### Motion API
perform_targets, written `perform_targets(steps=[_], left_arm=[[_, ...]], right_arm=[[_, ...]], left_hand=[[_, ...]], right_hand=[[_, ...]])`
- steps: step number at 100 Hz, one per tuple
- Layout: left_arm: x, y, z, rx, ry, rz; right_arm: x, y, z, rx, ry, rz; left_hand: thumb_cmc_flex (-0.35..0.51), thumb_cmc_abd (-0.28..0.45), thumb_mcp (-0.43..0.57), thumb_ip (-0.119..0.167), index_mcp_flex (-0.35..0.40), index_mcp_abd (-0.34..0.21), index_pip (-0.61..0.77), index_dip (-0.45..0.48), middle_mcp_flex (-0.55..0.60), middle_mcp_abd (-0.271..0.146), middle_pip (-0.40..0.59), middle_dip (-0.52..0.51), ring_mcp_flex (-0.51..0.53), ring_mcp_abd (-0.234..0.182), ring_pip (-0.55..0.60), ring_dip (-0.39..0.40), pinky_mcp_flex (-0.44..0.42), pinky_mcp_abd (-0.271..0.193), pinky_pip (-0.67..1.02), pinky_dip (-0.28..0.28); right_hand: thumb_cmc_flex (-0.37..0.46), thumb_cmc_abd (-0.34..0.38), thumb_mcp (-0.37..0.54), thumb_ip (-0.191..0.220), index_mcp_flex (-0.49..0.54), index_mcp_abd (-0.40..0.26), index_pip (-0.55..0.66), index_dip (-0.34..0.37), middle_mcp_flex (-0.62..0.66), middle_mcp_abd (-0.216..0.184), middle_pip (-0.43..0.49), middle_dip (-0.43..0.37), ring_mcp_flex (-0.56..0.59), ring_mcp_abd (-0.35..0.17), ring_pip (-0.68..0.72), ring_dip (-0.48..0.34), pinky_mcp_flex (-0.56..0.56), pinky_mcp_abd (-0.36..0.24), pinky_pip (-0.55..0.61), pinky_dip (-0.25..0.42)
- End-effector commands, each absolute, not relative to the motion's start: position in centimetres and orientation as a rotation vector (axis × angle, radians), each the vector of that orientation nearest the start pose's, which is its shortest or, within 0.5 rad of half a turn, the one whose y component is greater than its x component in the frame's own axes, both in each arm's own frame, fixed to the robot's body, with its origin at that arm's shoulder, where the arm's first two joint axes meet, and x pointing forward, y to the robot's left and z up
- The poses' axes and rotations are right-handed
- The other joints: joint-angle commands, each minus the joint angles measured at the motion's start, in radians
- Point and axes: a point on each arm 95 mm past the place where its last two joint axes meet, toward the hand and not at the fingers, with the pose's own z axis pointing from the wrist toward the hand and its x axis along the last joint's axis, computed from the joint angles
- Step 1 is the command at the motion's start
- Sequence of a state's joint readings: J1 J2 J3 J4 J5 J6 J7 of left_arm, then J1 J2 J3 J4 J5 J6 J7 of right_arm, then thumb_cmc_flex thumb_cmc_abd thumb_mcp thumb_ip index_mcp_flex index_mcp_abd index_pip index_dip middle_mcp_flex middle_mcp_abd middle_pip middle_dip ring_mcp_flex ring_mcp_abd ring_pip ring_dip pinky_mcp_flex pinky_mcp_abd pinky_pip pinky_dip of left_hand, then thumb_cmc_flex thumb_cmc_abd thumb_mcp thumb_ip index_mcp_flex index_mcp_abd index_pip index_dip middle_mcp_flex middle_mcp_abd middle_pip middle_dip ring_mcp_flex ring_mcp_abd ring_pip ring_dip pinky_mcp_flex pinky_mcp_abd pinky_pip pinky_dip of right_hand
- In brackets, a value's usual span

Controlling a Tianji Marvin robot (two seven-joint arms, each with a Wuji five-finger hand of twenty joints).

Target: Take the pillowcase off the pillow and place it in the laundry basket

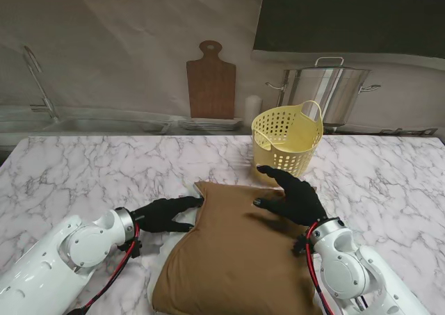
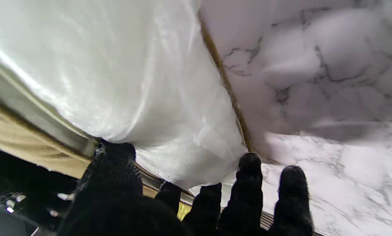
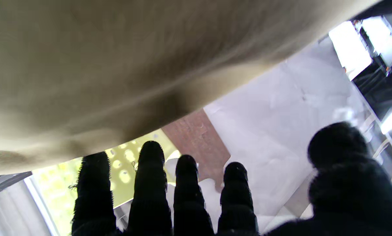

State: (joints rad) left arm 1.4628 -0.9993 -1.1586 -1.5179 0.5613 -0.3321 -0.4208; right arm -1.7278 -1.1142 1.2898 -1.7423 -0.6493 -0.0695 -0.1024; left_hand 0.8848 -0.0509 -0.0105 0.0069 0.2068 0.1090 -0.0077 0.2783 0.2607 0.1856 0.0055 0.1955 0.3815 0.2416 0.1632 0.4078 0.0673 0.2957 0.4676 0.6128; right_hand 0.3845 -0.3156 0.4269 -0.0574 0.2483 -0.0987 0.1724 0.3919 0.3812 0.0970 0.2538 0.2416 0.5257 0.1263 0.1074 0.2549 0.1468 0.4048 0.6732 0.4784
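Observation:
A pillow in a brown pillowcase [image 1: 243, 259] lies on the marble table near me. White pillow [image 1: 161, 256] shows at the case's left side. My left hand [image 1: 163, 214] sits at that side near the far corner, fingers apart against the edge. In the left wrist view the thumb [image 2: 114, 170] lies by the tan hem [image 2: 25, 141], with the white pillow [image 2: 117, 82] bulging beyond it. My right hand [image 1: 292, 197] hovers open over the case's far right part, fingers spread. The yellow laundry basket [image 1: 306, 131] stands just beyond it, and is also seen as yellow mesh [image 3: 123, 164] past the fabric [image 3: 117, 65].
A wooden cutting board [image 1: 211, 82] leans on the back wall, with a white cylinder [image 1: 252, 110] beside it. A steel pot [image 1: 327, 92] stands behind the basket. A faucet [image 1: 38, 78] and sink are at the far left.

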Motion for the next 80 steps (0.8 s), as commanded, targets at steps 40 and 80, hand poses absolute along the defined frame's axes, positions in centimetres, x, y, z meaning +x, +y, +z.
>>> perform_targets(steps=[40,80], left_arm=[[39.2,-2.1,-35.6,-1.422,2.194,-1.57],[39.0,-1.4,-35.7,-1.388,2.317,-1.412]], right_arm=[[35.6,3.0,-32.7,-1.826,-2.281,-2.267],[34.1,-1.0,-33.5,-1.926,-2.367,-2.277]], left_hand=[[0.014,-0.116,-0.012,-0.015,-0.011,-0.031,0.002,-0.015,-0.038,-0.042,-0.002,-0.022,-0.004,-0.015,-0.012,-0.011,-0.009,-0.011,0.003,-0.008],[0.019,-0.146,-0.009,-0.011,-0.021,-0.042,-0.001,-0.028,-0.045,-0.049,-0.002,-0.026,-0.014,-0.018,-0.018,-0.018,-0.014,-0.013,-0.021,-0.012]], right_hand=[[0.278,-0.137,0.062,0.017,0.204,-0.102,0.28,0.254,0.199,-0.081,0.285,0.217,0.326,-0.112,0.396,0.33,0.218,-0.056,0.38,0.152],[0.404,-0.17,0.391,-0.088,0.56,-0.162,0.773,-0.003,0.779,-0.135,0.547,0.479,0.71,-0.174,0.94,0.483,0.452,-0.14,0.658,0.133]])
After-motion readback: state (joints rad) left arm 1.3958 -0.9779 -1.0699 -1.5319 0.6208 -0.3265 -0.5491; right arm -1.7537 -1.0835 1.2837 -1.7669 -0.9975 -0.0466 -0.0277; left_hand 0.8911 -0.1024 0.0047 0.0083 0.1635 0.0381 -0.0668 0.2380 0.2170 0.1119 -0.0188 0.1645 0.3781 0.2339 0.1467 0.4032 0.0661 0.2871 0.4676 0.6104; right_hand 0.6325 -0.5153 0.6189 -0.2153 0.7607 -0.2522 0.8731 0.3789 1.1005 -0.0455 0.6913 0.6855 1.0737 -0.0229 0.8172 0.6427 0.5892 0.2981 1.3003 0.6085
